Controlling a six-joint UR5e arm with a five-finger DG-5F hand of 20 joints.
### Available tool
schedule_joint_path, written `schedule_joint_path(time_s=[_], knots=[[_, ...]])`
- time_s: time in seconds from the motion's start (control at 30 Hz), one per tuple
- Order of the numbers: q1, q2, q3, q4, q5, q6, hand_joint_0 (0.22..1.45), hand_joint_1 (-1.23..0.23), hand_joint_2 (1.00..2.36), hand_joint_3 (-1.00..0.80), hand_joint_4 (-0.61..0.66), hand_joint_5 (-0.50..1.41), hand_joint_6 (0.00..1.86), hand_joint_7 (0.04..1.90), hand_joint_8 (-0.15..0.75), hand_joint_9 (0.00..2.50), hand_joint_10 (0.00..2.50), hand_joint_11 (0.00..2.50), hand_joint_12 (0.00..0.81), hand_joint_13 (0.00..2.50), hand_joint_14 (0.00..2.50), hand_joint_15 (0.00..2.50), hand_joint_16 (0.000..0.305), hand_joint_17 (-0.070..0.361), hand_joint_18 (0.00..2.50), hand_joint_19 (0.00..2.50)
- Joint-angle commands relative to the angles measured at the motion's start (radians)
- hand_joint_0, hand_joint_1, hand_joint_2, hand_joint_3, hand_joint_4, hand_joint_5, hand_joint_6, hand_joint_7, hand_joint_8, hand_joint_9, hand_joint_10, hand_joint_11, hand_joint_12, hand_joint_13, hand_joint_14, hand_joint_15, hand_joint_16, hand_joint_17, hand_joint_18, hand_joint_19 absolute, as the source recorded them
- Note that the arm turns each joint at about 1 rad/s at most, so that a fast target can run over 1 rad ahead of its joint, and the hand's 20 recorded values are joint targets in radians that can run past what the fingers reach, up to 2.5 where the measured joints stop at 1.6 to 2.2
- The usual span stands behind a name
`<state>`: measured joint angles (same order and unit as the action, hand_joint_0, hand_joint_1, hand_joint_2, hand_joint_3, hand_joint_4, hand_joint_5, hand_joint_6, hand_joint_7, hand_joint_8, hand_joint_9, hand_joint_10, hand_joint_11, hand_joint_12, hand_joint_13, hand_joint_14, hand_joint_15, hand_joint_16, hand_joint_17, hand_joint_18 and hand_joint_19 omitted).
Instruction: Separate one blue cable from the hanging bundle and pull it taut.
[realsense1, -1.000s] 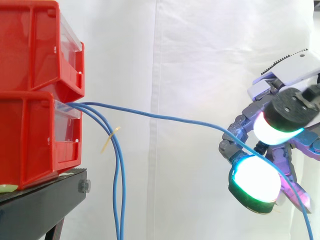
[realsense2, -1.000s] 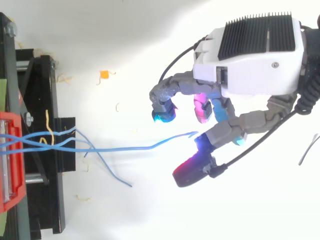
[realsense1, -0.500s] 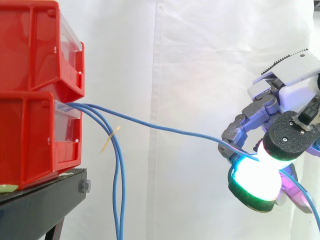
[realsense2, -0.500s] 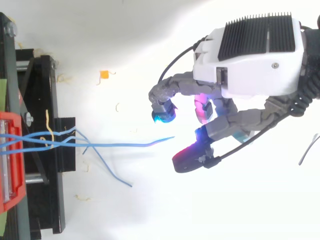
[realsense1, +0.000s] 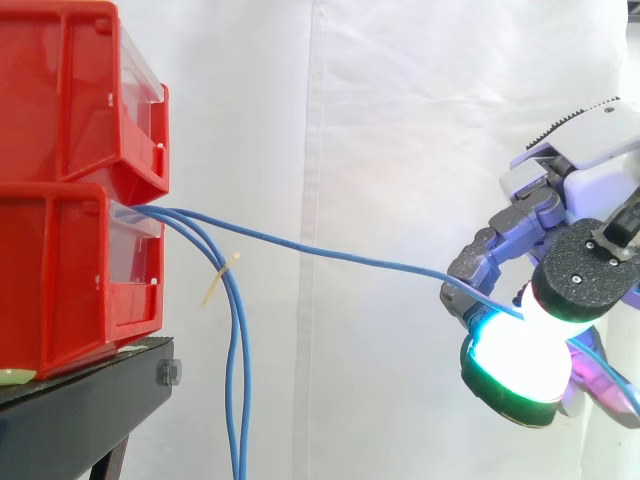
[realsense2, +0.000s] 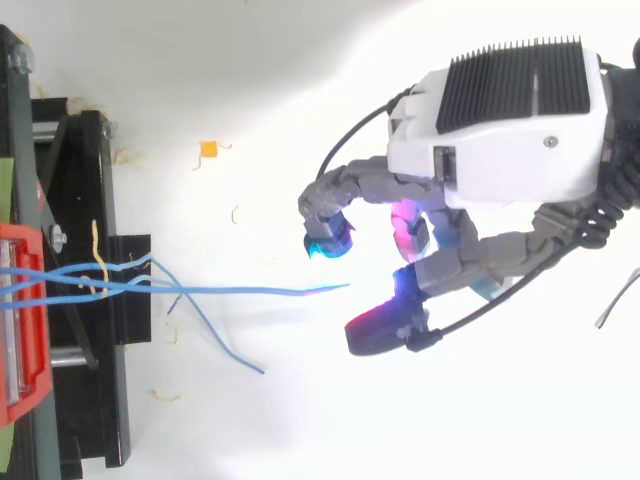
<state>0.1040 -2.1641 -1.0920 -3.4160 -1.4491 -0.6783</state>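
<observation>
Well right of the red bins (realsense1: 70, 190) on their black stand (realsense1: 90, 400), the hand (realsense1: 585, 285) sits about level with the lower bin, thumb and a glowing pad pressed together, pinching one blue cable (realsense1: 360, 260). Cable runs from the lower bin's front to the hand, nearly straight, slight sag. Rest of bundle (realsense1: 238, 380) hangs down just beside the bins, with a yellow tie (realsense1: 220, 277) on it.

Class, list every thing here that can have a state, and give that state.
hand: shut on the separated blue cable.
separated blue cable: stretched sideways to the hand, slightly sagging.
other blue cables: hanging loose.
red bins: stacked, upright.
</observation>
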Motion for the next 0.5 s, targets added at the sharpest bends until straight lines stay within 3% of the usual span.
schedule_joint_path(time_s=[0.0,0.03,0.07,0.1,0.47], knots=[[0.002,0.000,0.000,-0.008,-0.019,0.094,0.74,-0.75,1.01,-0.09,0.06,0.15,0.51,1.30,0.119,1.94,0.02,0.43,0.254,1.22,0.02,0.53,0.043,0.098,0.74,0.55],[0.002,0.000,0.000,-0.008,-0.019,0.094,0.74,-0.75,1.01,-0.08,0.06,0.15,0.51,1.30,0.123,1.94,0.02,0.42,0.253,1.23,0.02,0.54,0.044,0.098,0.74,0.55],[-0.004,0.000,0.000,-0.011,-0.039,0.181,0.74,-0.75,1.01,-0.08,0.06,0.15,0.51,1.29,0.118,1.94,0.02,0.42,0.255,1.23,0.02,0.54,0.044,0.098,0.74,0.54],[-0.004,0.000,0.000,-0.011,-0.042,0.203,0.74,-0.75,1.01,-0.08,0.06,0.15,0.51,1.30,0.118,1.94,0.02,0.42,0.254,1.23,0.02,0.54,0.044,0.099,0.74,0.54],[-0.009,0.000,0.001,-0.031,-0.068,0.256,0.74,-0.75,1.01,-0.08,0.06,0.15,0.51,1.29,0.126,1.95,0.02,0.42,0.256,1.23,0.02,0.54,0.044,0.099,0.74,0.55]])
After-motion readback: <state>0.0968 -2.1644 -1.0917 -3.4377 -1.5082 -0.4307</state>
